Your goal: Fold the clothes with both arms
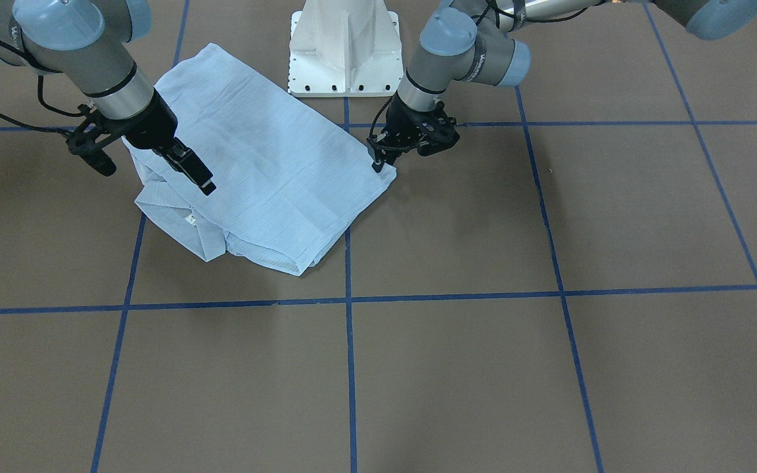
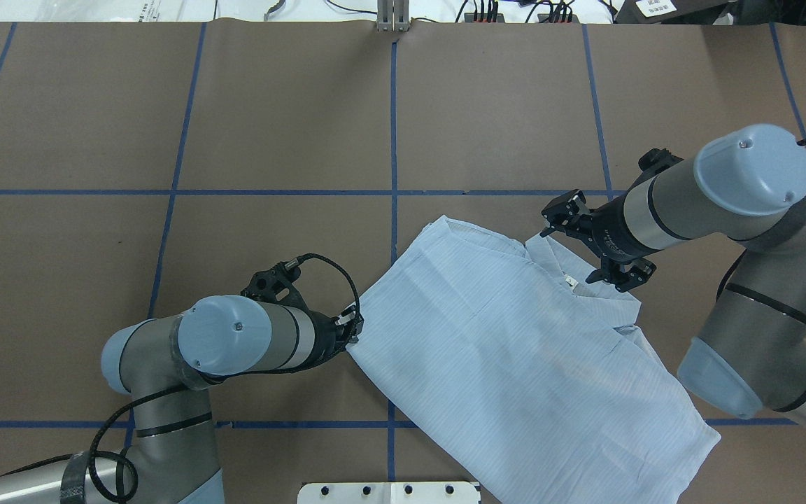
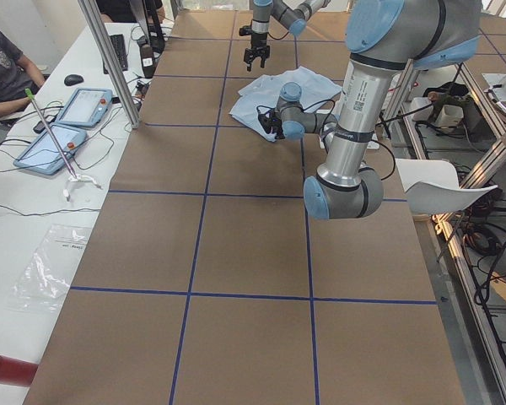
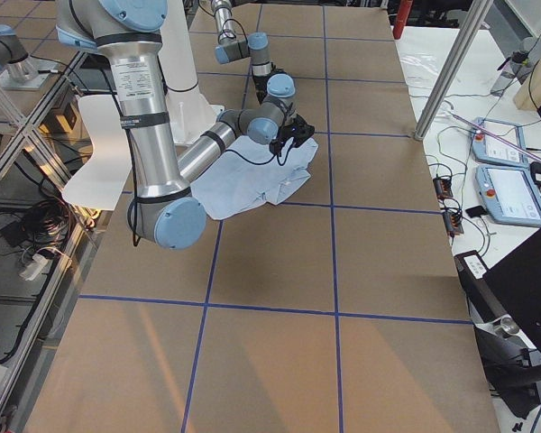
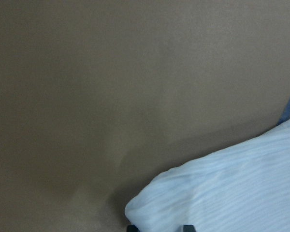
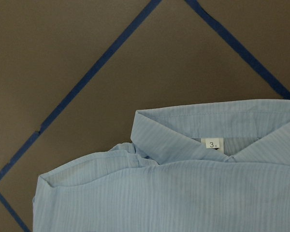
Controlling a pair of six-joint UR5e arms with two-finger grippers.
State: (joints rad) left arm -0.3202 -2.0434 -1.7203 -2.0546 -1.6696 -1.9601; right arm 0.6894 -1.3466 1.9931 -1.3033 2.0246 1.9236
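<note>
— Blue, pale and finely striped, the shirt (image 2: 515,364) lies folded flat on the brown paper table (image 2: 270,126). How does it run?

— Diagonally, from beside the white pedestal (image 1: 344,46) on the robot's right out toward the table's middle. The collar (image 6: 183,140), with a white tag (image 6: 212,144) marked 3, sits on the edge turned away from the robot.

— And the grippers?

— The left gripper (image 2: 352,329) is at the shirt's corner nearest the middle, fingers narrow, with cloth between them. The right gripper (image 2: 571,252) hangs over the collar, spread wide, holding nothing.
</note>
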